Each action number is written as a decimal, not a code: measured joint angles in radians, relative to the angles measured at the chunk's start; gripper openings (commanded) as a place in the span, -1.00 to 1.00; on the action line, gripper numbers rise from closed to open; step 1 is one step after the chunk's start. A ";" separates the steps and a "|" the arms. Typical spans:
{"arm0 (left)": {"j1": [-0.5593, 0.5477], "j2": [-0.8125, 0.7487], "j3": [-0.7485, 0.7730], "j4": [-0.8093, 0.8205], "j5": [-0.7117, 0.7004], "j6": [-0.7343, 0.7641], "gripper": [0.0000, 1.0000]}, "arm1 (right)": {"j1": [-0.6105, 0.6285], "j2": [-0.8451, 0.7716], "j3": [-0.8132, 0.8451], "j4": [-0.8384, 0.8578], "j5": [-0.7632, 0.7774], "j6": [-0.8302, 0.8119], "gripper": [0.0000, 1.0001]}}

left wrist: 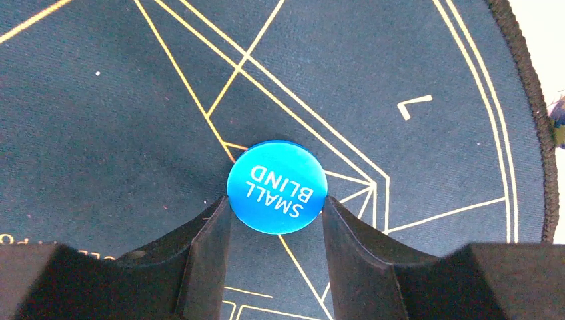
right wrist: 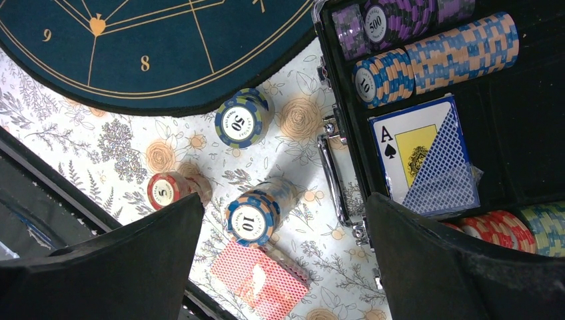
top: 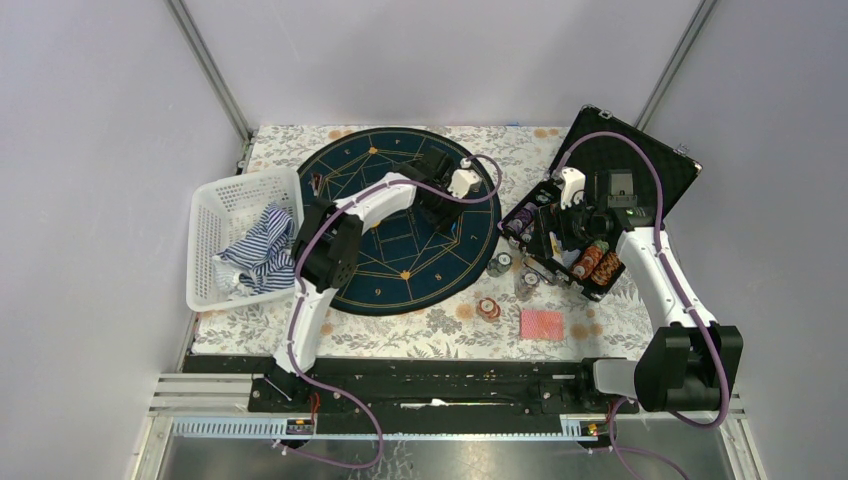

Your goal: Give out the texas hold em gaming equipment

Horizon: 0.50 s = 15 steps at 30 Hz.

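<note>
One blue button (left wrist: 276,187) is clamped at both edges by the left gripper (left wrist: 276,205), over the dark-blue mat (left wrist: 100,133); the right gripper (right wrist: 283,200) is spread wide, nothing held; three stacks of chips are counted on the flowered cloth (right wrist: 100,153): one blue-green stack (right wrist: 243,120), one red stack (right wrist: 166,190), one orange stack (right wrist: 256,217); one red-backed pack of cards (right wrist: 260,280) lies just beside the last; one blue-backed pack (right wrist: 440,167) sits in the case (right wrist: 513,127).
</note>
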<state>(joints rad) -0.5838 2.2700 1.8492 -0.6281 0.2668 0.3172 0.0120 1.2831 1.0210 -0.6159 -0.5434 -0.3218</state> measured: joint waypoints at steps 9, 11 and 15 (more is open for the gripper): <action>0.000 0.010 -0.001 -0.007 -0.001 -0.008 0.83 | 0.000 0.000 -0.004 0.000 0.003 0.000 0.99; 0.000 0.010 -0.002 -0.007 0.000 -0.013 0.98 | 0.000 0.000 -0.004 0.000 0.003 0.000 0.99; 0.000 0.010 -0.003 -0.010 0.003 -0.022 0.98 | 0.000 -0.001 -0.004 0.000 0.003 0.000 0.99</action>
<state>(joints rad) -0.5838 2.2795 1.8462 -0.6384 0.2699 0.2951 0.0120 1.2823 1.0168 -0.6155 -0.5400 -0.3218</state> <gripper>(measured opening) 0.987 0.994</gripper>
